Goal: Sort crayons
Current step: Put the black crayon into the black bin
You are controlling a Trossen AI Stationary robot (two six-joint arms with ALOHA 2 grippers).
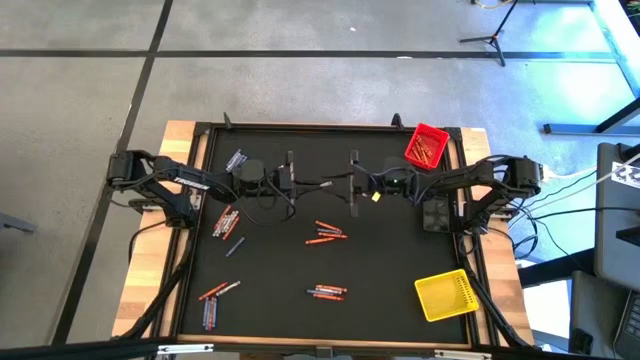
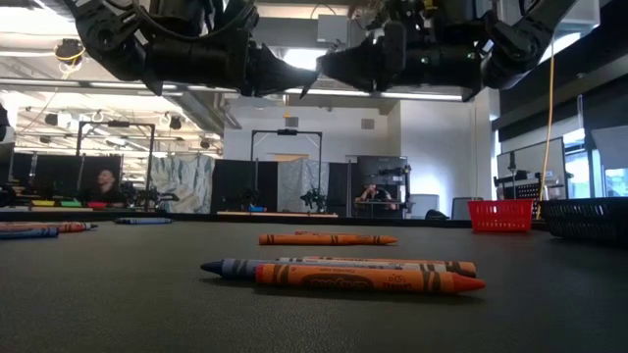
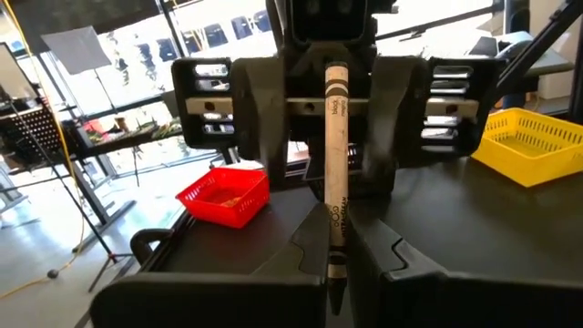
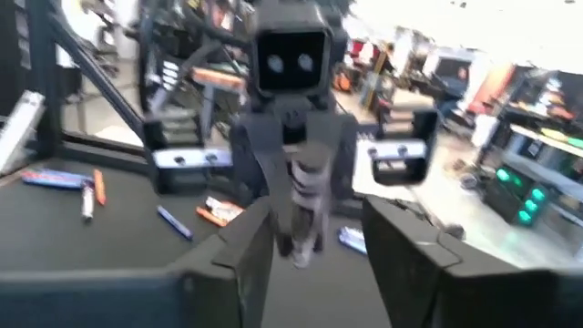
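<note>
above the table's middle, the left gripper (image 3: 335,264) is clamped on a grey crayon (image 3: 335,173) pointing at the right gripper (image 4: 314,241), whose fingers are spread around its far end, probably a handover. other crayons (image 1: 326,232) lie scattered below.

Red bin (image 1: 427,146) and yellow bin (image 1: 446,295) at table's right edge.

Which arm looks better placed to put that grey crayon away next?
Probably the left. The left gripper is shut on the grey crayon, while the right gripper facing it stands open.
</note>
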